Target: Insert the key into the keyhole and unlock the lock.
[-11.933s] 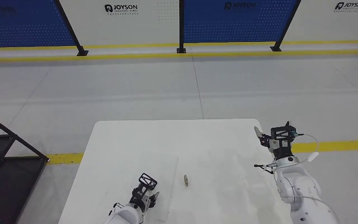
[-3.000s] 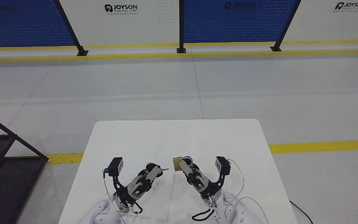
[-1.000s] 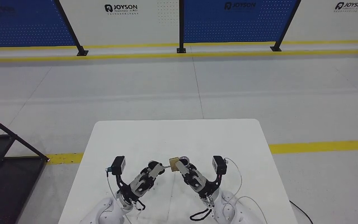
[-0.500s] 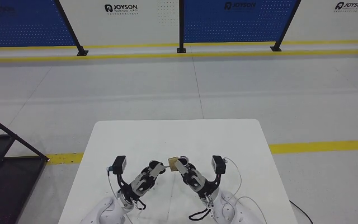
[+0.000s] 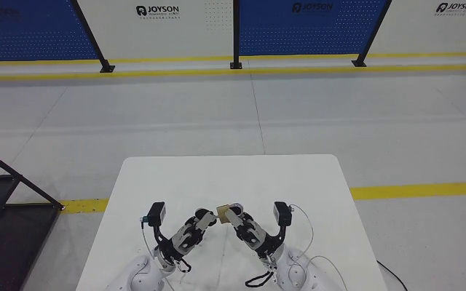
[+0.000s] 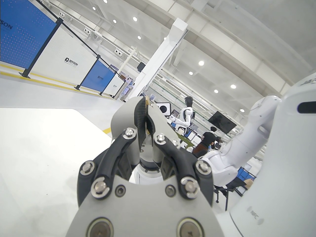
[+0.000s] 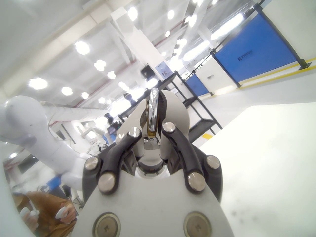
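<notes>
Low in the top view, just left of centre, the left hand (image 5: 207, 219) points up and to the right. Its fingers (image 6: 128, 117) are pressed together, pinching the key (image 5: 216, 214); in its own wrist view only a thin sliver shows between the dark pads. Just beside it to the right, the right hand (image 5: 231, 215) leans toward the upper left and clamps the lock (image 5: 226, 212). The brass body sits between its fingers, and in the right wrist view the silver shackle (image 7: 153, 109) stands upright in the gap between them, on the camera's side. The two hands are tip to tip, held above the white worktop (image 5: 291, 182). The key reaches the lock's brass face — whether it sits inside the keyhole cannot be told. Past the worktop's far edge lies pale grey floor, with a yellow line (image 5: 408, 190) running off to the right edge of the frame. Along the top of the frame, blue and white barrier panels (image 5: 306, 25) stand on black posts.
</notes>
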Available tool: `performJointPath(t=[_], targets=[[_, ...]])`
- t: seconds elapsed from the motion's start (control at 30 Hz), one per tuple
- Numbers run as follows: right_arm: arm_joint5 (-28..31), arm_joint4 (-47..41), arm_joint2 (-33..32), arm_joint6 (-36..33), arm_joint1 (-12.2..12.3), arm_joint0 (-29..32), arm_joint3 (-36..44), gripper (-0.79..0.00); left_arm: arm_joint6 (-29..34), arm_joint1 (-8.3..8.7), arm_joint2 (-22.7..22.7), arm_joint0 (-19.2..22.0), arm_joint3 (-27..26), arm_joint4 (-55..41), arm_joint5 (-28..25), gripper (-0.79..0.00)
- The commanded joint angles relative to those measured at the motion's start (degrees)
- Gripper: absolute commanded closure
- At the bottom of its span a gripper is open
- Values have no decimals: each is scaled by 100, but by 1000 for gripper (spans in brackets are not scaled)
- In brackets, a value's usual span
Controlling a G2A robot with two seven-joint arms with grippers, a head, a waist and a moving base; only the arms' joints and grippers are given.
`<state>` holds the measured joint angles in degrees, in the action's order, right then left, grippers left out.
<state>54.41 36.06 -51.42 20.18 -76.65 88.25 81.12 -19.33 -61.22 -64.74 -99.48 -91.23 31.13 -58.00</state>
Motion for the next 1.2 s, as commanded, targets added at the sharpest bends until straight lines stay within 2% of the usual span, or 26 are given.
performJointPath(t=[0.0, 0.03, 0.1, 0.37, 0.67, 0.7, 0.77, 0.9, 1.17], targets=[[-6, -15, -1, -20, -3, -1, 0, 0, -4, -5, -5, -3, 0, 1, 0, -120], [-7, -20, -4, -28, -4, -1, 2, 0, -9, -8, -9, -5, -1, 1, 0, -179], [-7, -28, -9, -42, -7, 0, 4, 0, -6, -11, -20, -12, -7, 3, 0, -240], [29, -70, -75, -44, -7, 29, 26, 0, 24, -16, -49, -44, -37, -13, 0, -259], [67, -155, -158, -69, -4, 67, 37, 0, 73, -12, -46, -79, -38, 28, 0, -215], [65, -162, -160, -79, -5, 68, 39, 0, 87, -11, -40, -79, -36, 33, 0, -197], [63, -163, -159, -99, -8, 69, 41, 0, 104, -11, -31, -74, -32, 26, 0, -77], [54, -148, -151, -126, -16, 79, 44, 0, 136, -13, -17, -64, -19, 39, 0, 0], [64, -97, -145, -193, -24, 95, 58, 0, 171, -17, -30, -57, -6, 74, 0, 0]])
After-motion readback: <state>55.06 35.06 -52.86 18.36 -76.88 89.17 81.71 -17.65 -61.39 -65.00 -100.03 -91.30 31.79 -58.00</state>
